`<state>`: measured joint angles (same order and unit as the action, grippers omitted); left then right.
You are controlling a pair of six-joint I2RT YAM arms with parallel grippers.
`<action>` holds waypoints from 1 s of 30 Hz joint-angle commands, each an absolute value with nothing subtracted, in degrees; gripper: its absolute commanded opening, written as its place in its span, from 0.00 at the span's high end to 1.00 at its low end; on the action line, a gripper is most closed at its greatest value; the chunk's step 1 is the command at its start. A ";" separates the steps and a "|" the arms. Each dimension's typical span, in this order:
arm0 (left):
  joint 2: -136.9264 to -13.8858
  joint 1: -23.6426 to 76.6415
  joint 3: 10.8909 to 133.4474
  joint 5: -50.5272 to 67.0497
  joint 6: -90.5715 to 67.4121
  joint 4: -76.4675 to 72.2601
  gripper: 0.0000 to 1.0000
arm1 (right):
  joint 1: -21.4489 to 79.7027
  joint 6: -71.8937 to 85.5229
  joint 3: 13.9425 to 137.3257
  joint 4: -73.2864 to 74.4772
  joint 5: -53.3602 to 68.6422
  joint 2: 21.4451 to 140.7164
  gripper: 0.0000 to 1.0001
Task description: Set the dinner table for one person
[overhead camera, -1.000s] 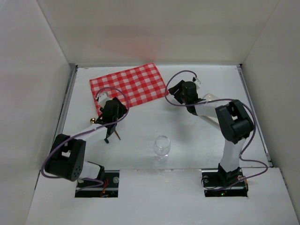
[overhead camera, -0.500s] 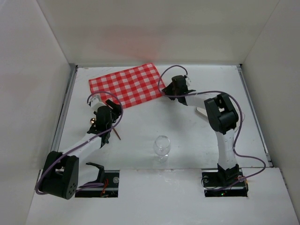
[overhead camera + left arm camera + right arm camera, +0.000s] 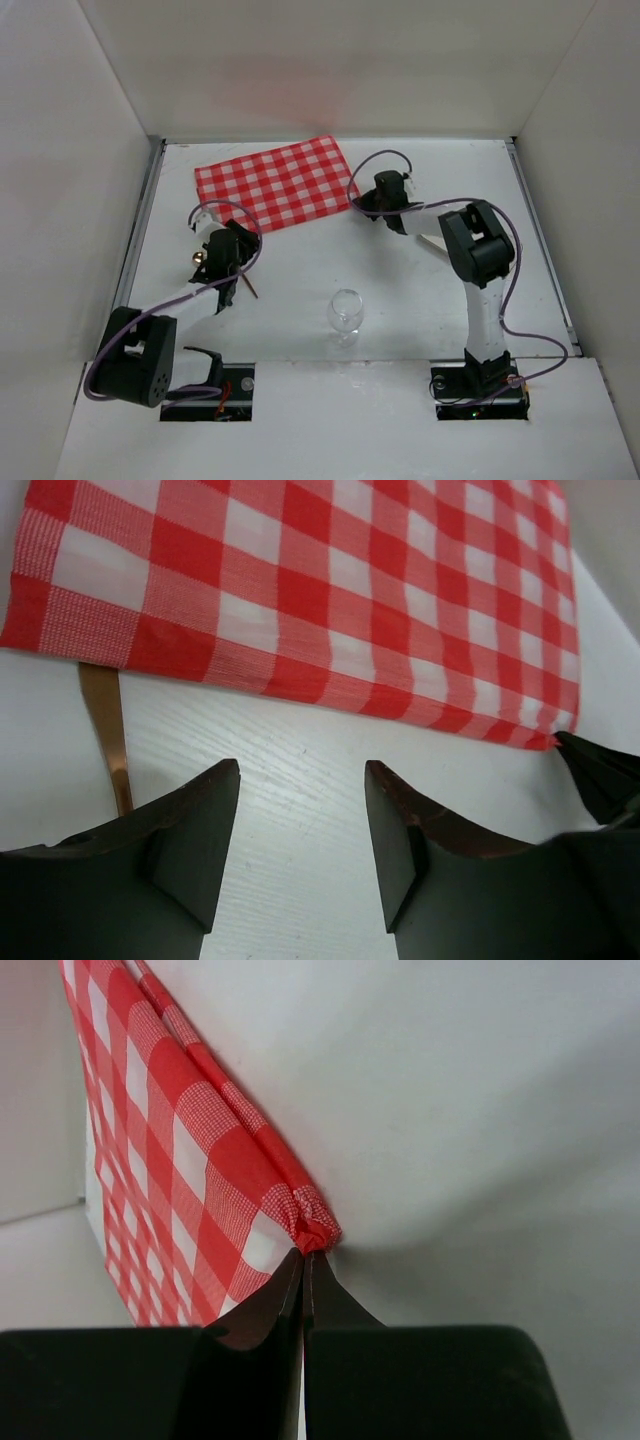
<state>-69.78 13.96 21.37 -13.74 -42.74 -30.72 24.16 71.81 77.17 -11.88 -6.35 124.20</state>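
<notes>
Matte white dinner table, grey side strips, white walls around. Red-and-white checked cloth upper middle. Pincers: left gripper spread; right gripper pinching cloth corner.

We see the cloth lying on the table in the upper middle. The glass stands below it, lower middle. The right gripper pinches the cloth's right corner.
</notes>
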 commanded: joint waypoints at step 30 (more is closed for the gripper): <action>-92.28 27.99 34.89 -17.75 -44.65 -32.17 0.65 | 14.81 69.96 25.67 -42.98 -7.47 90.79 0.97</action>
<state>-91.50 27.24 32.53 -16.53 -43.99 -31.48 15.05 71.75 27.00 -38.54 -6.44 91.88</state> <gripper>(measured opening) 0.352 0.036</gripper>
